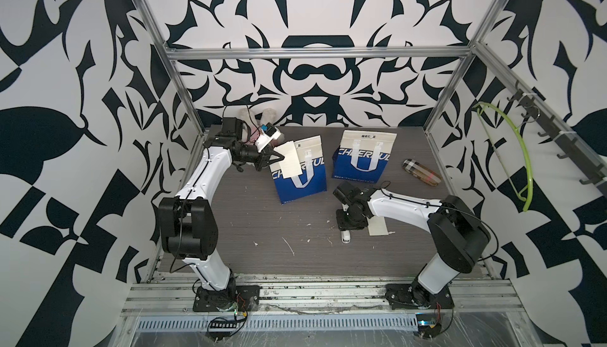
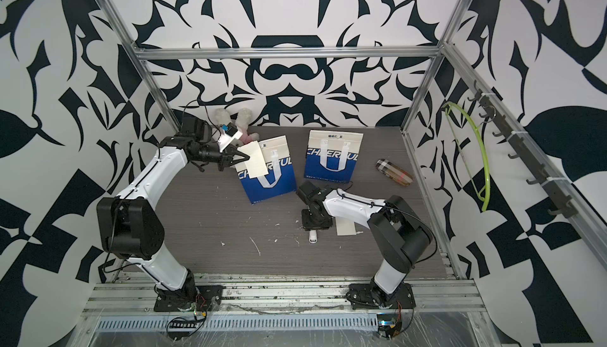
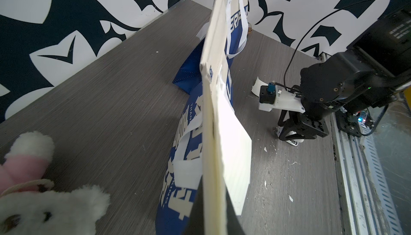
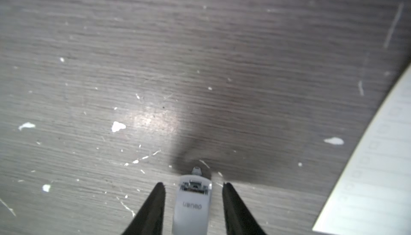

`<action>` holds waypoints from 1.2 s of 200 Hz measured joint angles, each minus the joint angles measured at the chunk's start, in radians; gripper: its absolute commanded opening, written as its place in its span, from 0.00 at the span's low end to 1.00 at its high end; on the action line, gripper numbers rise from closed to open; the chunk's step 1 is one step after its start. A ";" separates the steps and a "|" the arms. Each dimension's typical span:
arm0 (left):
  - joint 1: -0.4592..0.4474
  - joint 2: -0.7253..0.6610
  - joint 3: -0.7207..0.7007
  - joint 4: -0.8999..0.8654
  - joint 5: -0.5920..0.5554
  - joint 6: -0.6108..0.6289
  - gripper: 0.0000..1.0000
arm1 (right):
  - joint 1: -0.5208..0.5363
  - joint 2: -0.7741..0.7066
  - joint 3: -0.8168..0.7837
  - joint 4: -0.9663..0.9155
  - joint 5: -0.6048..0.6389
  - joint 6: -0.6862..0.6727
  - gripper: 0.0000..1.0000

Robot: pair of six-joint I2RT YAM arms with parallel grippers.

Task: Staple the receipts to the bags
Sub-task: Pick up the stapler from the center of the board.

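Two cream-and-blue "CHEERFUL" bags stand on the table in both top views, the left bag (image 1: 300, 181) (image 2: 271, 182) and the right bag (image 1: 361, 161). My left gripper (image 1: 279, 158) (image 3: 214, 187) is shut on the left bag's cream top edge (image 3: 209, 111), pinning a receipt (image 1: 289, 163) (image 3: 235, 156) against it. A second receipt (image 1: 377, 227) (image 4: 378, 167) lies flat on the table beside my right arm. My right gripper (image 1: 345, 230) (image 4: 193, 187) points down, open, its fingers straddling the small white stapler (image 1: 345, 237) (image 4: 192, 205) with a gap on each side.
A plaid pouch (image 1: 422, 171) lies at the right of the table. A plush toy (image 1: 262, 122) (image 3: 44, 205) sits at the back left behind my left wrist. A green hanger (image 1: 512, 158) hangs on the right wall rail. White flecks dot the table (image 1: 262, 223).
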 measured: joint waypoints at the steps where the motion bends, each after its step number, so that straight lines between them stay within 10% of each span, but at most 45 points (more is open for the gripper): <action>1: 0.000 0.000 0.000 0.000 0.000 0.000 0.00 | 0.000 0.000 0.001 -0.001 0.000 -0.002 0.36; 32: 0.000 0.000 0.000 0.002 -0.001 -0.006 0.00 | 0.008 0.006 0.026 -0.028 0.017 -0.006 0.27; 91: 0.000 0.000 -0.001 0.003 -0.004 -0.010 0.00 | 0.011 0.006 0.027 -0.058 0.020 -0.011 0.42; 183: 0.000 -0.007 -0.016 0.011 -0.003 -0.014 0.00 | 0.020 0.022 0.042 -0.074 0.012 -0.016 0.00; 240: -0.013 -0.014 -0.019 0.011 -0.014 -0.015 0.00 | 0.021 -0.204 0.120 -0.030 0.038 -0.044 0.00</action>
